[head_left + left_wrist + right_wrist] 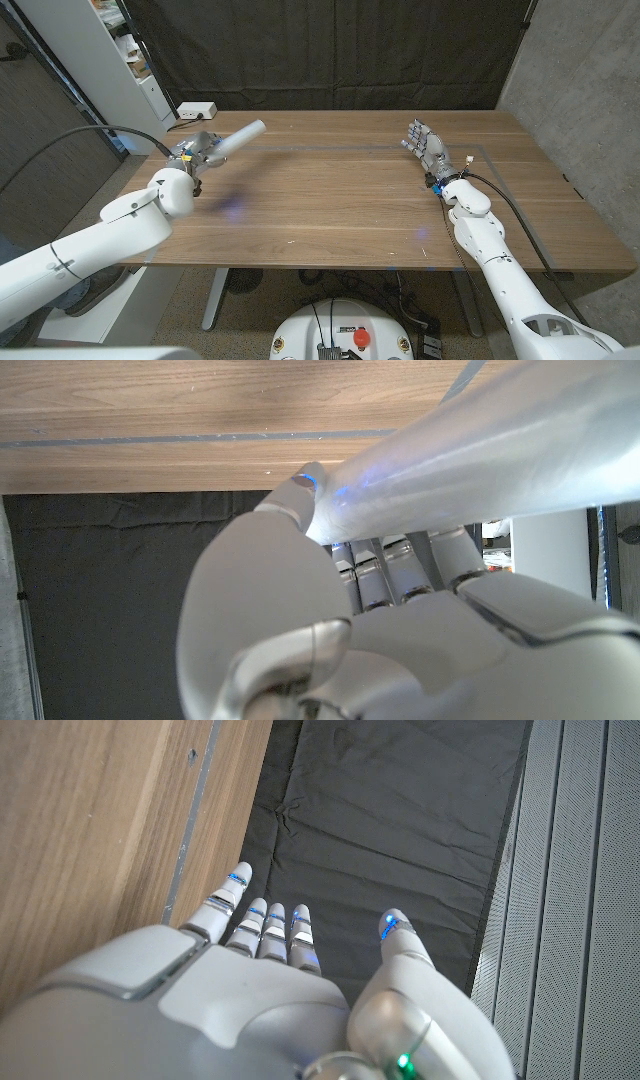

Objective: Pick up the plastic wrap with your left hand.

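Plastic wrap (240, 135) is already in the left hand (196, 152), at the far left part of the bench (340, 200). The roll looks lifted clear of the wood, though the head view does not make this fully certain. Its long axis runs out from the hand, slanting up and toward the middle of the bench, so most of the roll sticks out on one side of the grasp. In the left wrist view the fingers (385, 575) are wrapped under the roll and the thumb closes against it. The right hand (428, 148) stands well apart at the far right, fingers apart and holding nothing. I judge the pick-up nearly done; because the grasp is near one end, the roll could tip.
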`<state>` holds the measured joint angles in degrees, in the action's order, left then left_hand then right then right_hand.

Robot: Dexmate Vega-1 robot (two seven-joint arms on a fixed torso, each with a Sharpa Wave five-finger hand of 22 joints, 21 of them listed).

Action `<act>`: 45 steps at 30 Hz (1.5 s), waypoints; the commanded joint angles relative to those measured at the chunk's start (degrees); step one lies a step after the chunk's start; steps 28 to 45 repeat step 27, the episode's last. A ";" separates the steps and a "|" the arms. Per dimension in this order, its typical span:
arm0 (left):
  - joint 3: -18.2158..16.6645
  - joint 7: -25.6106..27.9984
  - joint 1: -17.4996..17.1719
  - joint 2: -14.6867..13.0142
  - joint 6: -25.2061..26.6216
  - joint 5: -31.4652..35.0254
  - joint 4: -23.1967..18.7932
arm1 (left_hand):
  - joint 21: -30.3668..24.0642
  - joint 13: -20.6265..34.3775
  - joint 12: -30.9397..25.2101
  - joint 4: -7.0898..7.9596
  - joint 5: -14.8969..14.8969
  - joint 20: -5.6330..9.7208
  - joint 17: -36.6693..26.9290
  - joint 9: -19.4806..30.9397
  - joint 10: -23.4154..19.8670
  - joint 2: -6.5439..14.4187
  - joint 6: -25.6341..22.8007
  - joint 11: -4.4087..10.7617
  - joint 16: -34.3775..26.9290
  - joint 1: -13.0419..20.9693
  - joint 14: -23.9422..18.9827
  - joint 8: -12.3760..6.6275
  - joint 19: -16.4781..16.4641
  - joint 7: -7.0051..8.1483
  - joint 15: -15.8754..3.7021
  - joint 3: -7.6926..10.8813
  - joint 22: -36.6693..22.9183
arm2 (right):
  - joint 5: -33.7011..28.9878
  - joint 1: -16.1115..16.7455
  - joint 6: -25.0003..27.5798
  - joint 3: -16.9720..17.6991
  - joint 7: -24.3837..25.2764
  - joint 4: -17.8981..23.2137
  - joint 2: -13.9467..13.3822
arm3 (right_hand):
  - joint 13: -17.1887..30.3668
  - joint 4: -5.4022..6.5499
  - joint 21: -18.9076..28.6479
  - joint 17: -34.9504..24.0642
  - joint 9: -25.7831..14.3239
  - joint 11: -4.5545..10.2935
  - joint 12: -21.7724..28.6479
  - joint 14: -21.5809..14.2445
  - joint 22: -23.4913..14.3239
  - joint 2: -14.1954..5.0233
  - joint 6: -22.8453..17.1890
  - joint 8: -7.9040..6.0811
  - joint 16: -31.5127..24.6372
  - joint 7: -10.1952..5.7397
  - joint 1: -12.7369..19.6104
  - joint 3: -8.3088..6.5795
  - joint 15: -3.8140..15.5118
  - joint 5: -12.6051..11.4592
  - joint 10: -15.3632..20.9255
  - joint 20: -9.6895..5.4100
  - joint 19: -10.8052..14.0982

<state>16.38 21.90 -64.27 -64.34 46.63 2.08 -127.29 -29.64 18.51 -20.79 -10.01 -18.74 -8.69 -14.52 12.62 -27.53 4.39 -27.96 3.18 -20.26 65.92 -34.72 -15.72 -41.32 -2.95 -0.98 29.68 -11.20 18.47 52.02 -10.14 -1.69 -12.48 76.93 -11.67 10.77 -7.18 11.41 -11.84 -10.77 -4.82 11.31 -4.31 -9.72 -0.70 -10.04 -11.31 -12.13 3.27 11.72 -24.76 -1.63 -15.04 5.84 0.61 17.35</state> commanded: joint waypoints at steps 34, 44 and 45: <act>-1.37 -1.81 -0.15 -0.19 -1.31 0.01 0.08 | -0.90 0.59 -0.35 0.50 -2.87 0.05 -0.33 0.19 -1.25 0.89 -1.36 -0.72 0.10 0.33 -0.37 -0.10 0.66 0.61 -0.24 0.11 -0.20 | -0.21 0.00 1.01 -0.10 0.24 1.00 -0.34 | 0.32 -0.16 -0.27 -0.32 -0.24 0.25 0.06 -0.52 -0.16 -0.65 -0.76 -0.10 0.13 0.14 0.31 -0.12 0.28 -0.27 0.39 -0.08 0.69; -1.37 -1.81 -0.15 -0.19 -1.31 0.01 0.08 | -0.90 0.59 -0.35 0.50 -2.87 0.05 -0.33 0.19 -1.25 0.89 -1.36 -0.72 0.10 0.33 -0.37 -0.10 0.66 0.61 -0.24 0.11 -0.20 | -0.21 0.00 1.01 -0.10 0.24 1.00 -0.34 | 0.32 -0.16 -0.27 -0.32 -0.24 0.25 0.06 -0.52 -0.16 -0.65 -0.76 -0.10 0.13 0.14 0.31 -0.12 0.28 -0.27 0.39 -0.08 0.69; -1.37 -1.81 -0.15 -0.19 -1.31 0.01 0.08 | -0.90 0.59 -0.35 0.50 -2.87 0.05 -0.33 0.19 -1.25 0.89 -1.36 -0.72 0.10 0.33 -0.37 -0.10 0.66 0.61 -0.24 0.11 -0.20 | -0.21 0.00 1.01 -0.10 0.24 1.00 -0.34 | 0.32 -0.16 -0.27 -0.32 -0.24 0.25 0.06 -0.52 -0.16 -0.65 -0.76 -0.10 0.13 0.14 0.31 -0.12 0.28 -0.27 0.39 -0.08 0.69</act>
